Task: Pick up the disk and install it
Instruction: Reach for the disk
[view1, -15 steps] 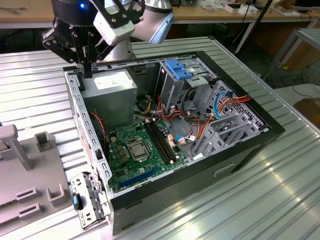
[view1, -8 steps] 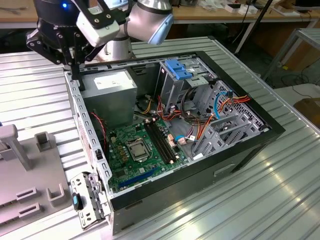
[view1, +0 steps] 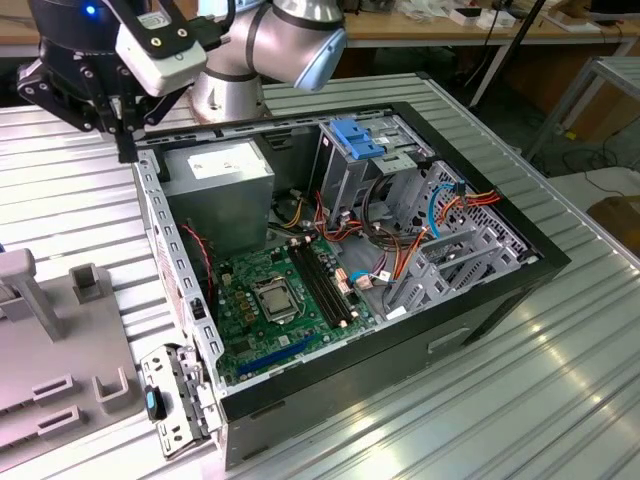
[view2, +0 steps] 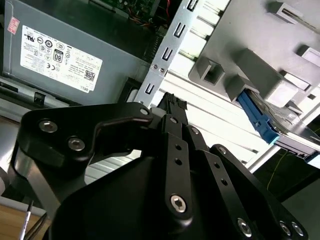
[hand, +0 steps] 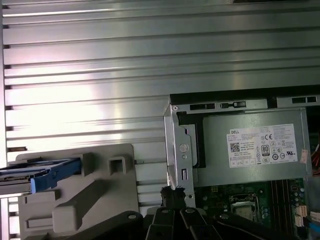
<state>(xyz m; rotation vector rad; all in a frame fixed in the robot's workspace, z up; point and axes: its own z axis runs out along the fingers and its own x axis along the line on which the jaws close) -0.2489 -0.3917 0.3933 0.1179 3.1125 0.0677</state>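
Black fingers of the gripper (view1: 126, 148) are pressed together with nothing between them. In the exterior view the gripper hangs at about ten o'clock from the middle of the open computer case (view1: 541, 266), above the metal edge of the case beside the grey power supply (view1: 220, 185). Both wrist views show the joined fingertips, in the second wrist view (view2: 170, 100) and the first wrist view (hand: 175, 193), over that same metal edge, with the power supply (view2: 55, 55) just beside it.

The disk (view2: 257, 117) lies in a grey holder (view2: 250, 55) on the ribbed metal table (view1: 450, 400), outside the case and apart from the gripper. Its bright blue frame rests against an upright block of the holder, and the dark grey body sticks out past the holder's edge. In the first wrist view the disk (hand: 42, 175) shows edge-on.

Inside the case, the green circuit board (view1: 270, 300) lies at about seven o'clock from the middle and a pale blue bracket (view1: 355, 135) at twelve. A small silver plate with a blue tab (view1: 168, 400) hangs at the case's eight o'clock corner.
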